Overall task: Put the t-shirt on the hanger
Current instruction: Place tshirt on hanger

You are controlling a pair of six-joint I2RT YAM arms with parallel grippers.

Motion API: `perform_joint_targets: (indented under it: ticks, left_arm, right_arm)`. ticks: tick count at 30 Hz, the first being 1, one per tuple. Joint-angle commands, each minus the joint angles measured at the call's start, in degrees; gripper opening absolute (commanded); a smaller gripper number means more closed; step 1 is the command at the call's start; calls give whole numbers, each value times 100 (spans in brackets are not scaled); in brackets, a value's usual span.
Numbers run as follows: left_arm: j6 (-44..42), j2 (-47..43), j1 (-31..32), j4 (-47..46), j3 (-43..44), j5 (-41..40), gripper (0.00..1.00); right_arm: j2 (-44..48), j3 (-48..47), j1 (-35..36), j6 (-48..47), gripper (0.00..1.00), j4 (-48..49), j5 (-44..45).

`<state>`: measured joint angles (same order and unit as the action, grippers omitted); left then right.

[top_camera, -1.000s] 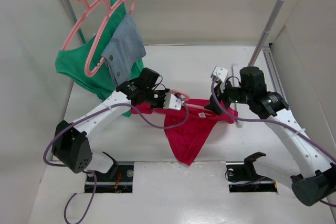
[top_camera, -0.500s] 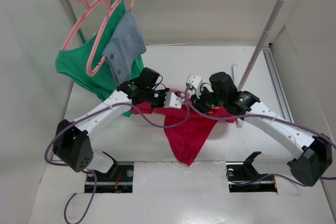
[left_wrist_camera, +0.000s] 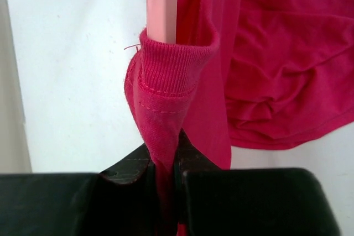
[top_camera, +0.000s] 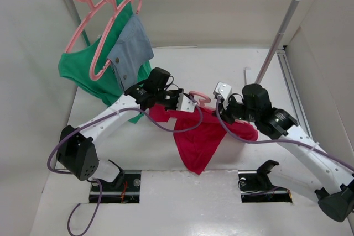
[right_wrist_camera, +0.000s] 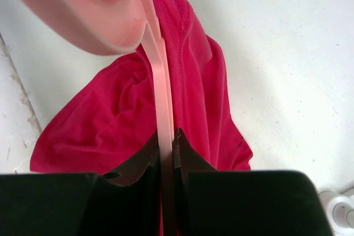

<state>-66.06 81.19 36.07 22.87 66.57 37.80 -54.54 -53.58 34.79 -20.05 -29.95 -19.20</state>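
Progress looks approx. halfway, as a judgement. Crimson-red cloth t-shirt (top_camera: 198, 139) is mid-table on the white table (top_camera: 221, 70), btw. the two arms, bunched and hanging in a point toward the near edge. Thin salmon-pink plastic hanger (top_camera: 200, 97) is w/ it: in the left wrist view its pink stem comes out of the ribbed neck opening, so the neck seems already threaded. Left gripper (left_wrist_camera: 166, 158) is pinched together on this ribbed neck edge. Right gripper (right_wrist_camera: 166, 142) is clamped on the hanger's thin bar, w/ red cloth just beside it. What is left, prob.: spread the shoulders over both hanger arms and pull the body straight. Whether both hanger arms are inside the cloth, the views do not show.
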Motion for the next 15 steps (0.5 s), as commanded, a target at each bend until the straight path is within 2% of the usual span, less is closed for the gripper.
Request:
perform_joint_targets:
  ticks: [1,5,10,12,13,15]
  left_arm:
    - [410,-130,-566,227,129,-265,0]
    - [541,-77,-672,69,129,-448,0]
    - [674,29,-1110,-46,365,-511,2]
    - [674,81,-1181,-46,497,-449,9]
    - [674,81,-1182,-46,498,-449,18]
    - [674,81,-1182,-46,498,-396,28]
  right_arm:
    - [787,-90,-534,28,0,-537,268]
    - [1050,-327,-666,-25,0,-985,268]
    - [1157,-583,-719,-78,0,-1407,268]
    - [1157,-583,-771,-78,0,-1408,268]
    - [1157,-583,-772,-78,0,-1408,216]
    - [1078,-583,-772,-130,0,-1408,137]
